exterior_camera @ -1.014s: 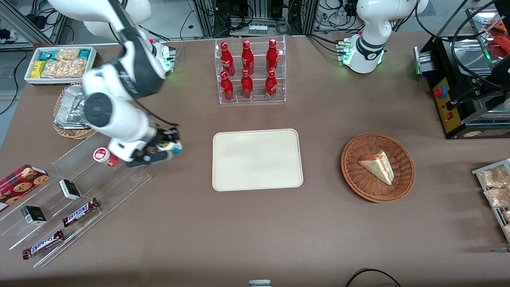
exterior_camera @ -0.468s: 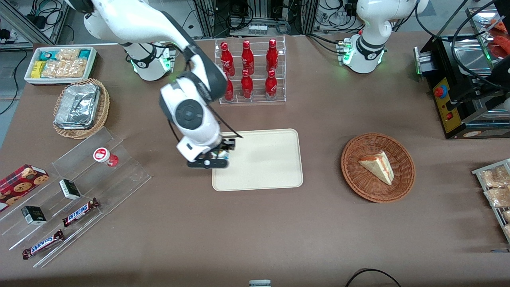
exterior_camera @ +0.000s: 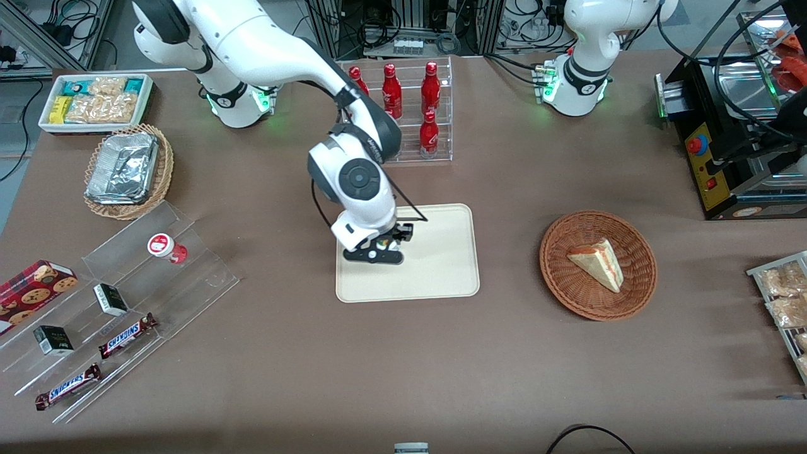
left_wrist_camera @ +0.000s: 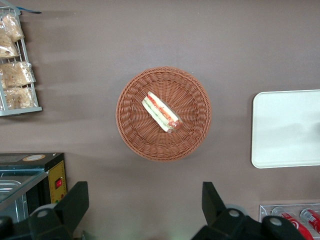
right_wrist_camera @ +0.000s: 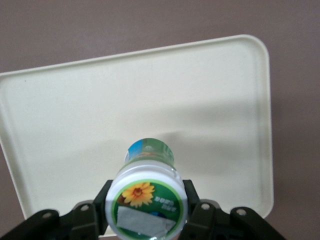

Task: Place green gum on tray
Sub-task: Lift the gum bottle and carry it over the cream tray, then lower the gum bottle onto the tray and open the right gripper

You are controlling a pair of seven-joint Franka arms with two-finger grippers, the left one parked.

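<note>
My right gripper (exterior_camera: 384, 243) hangs over the cream tray (exterior_camera: 441, 277), over the part of it toward the working arm's end of the table. It is shut on the green gum (right_wrist_camera: 147, 200), a small bottle with a green-and-blue body and a white lid bearing a yellow flower on green. The black fingers (right_wrist_camera: 194, 202) press on both sides of the lid. In the right wrist view the tray (right_wrist_camera: 215, 90) lies under the bottle, with the bottle's shadow on it. In the front view the wrist hides most of the bottle. The tray's edge also shows in the left wrist view (left_wrist_camera: 285, 150).
A red-bodied gum bottle (exterior_camera: 165, 247) stands on the clear stepped display (exterior_camera: 157, 296) with snack bars. A rack of red bottles (exterior_camera: 416, 120) stands just farther from the camera than the tray. A wicker basket with a sandwich (exterior_camera: 597, 263) lies toward the parked arm's end.
The right arm has carried the green gum from the clear display across the table to over the tray. The gripper has stayed shut on it.
</note>
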